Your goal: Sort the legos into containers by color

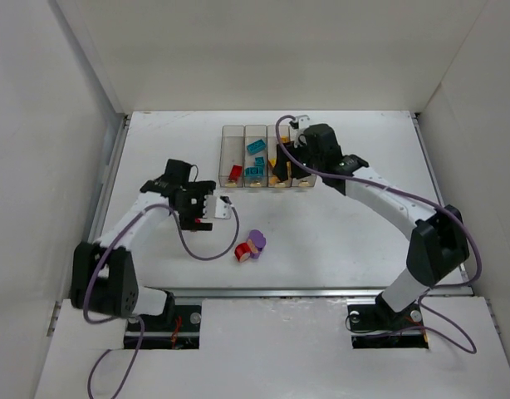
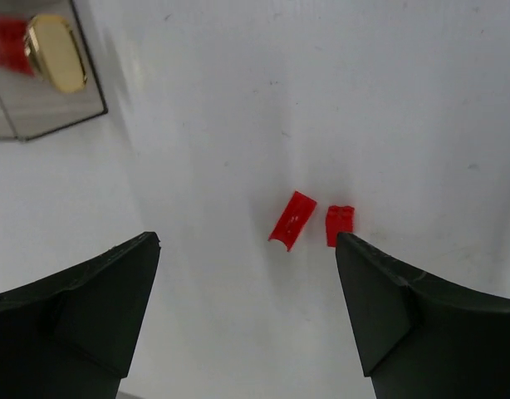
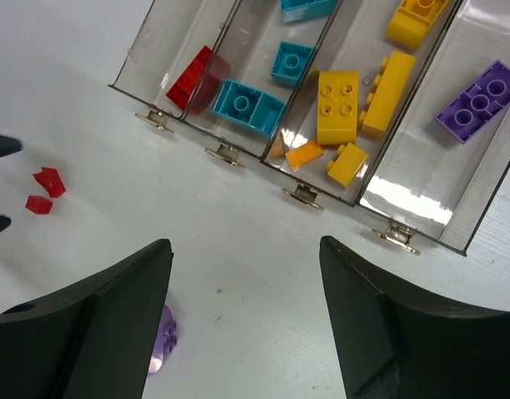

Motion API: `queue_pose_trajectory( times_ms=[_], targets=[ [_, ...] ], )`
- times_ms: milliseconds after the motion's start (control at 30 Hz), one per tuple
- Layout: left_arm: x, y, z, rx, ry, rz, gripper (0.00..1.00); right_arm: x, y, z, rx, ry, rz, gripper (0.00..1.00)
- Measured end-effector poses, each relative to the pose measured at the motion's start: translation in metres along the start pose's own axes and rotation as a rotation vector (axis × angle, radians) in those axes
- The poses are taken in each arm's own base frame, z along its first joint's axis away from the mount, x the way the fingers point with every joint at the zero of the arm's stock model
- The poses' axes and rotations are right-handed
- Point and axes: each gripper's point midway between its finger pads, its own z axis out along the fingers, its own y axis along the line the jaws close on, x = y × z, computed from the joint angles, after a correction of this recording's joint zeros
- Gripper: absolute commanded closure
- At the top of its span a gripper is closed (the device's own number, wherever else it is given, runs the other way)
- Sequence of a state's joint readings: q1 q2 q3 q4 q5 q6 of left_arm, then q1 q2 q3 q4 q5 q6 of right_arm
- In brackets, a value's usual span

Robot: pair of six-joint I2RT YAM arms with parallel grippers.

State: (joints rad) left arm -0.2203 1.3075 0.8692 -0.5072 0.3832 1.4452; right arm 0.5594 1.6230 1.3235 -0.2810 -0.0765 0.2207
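Four clear bins [image 1: 232, 137] stand in a row at the back. In the right wrist view [image 3: 147, 41] they hold, left to right, a red brick [image 3: 192, 78], teal bricks [image 3: 247, 105], yellow bricks [image 3: 338, 105] and a purple brick [image 3: 479, 100]. My right gripper [image 3: 245, 245] is open and empty, hovering over the bins' near ends [image 1: 284, 170]. My left gripper [image 2: 247, 241] is open and empty above the table [image 1: 203, 218]. Two small red bricks [image 2: 292, 220] [image 2: 340, 224] lie just ahead of its fingertips. A purple and red clump [image 1: 252, 247] lies on the table.
White walls enclose the table on three sides. A corner of the leftmost bin [image 2: 89, 108] with a gold latch [image 2: 56, 51] shows at the top left of the left wrist view. The purple piece [image 3: 162, 347] shows beside my right gripper's left finger.
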Motion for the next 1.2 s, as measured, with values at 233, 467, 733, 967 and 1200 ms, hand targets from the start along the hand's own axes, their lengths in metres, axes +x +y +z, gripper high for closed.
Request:
queue_pose_trajectory(
  times_ms=[233, 467, 733, 967, 1200],
  targets=[
    [0.027, -0.008, 0.036, 0.343, 0.025, 0.24, 0.16, 0.005, 0.007, -0.017, -0.013, -0.015, -0.016, 0.23],
    [0.051, -0.024, 0.024, 0.446, 0.07, 0.275, 0.24, 0.011, 0.004, -0.02, 0.0, -0.01, -0.02, 0.23],
    [0.06, -0.019, 0.026, 0.426, 0.092, 0.295, 0.31, 0.015, 0.003, -0.016, -0.001, -0.005, -0.022, 0.23],
    [0.062, -0.03, 0.039, 0.416, 0.066, 0.3, 0.37, 0.023, 0.002, -0.008, -0.004, 0.022, -0.021, 0.23],
    [0.059, -0.021, 0.048, 0.38, 0.042, 0.309, 0.53, 0.024, 0.002, -0.007, -0.005, 0.025, -0.021, 0.23]
  ],
)
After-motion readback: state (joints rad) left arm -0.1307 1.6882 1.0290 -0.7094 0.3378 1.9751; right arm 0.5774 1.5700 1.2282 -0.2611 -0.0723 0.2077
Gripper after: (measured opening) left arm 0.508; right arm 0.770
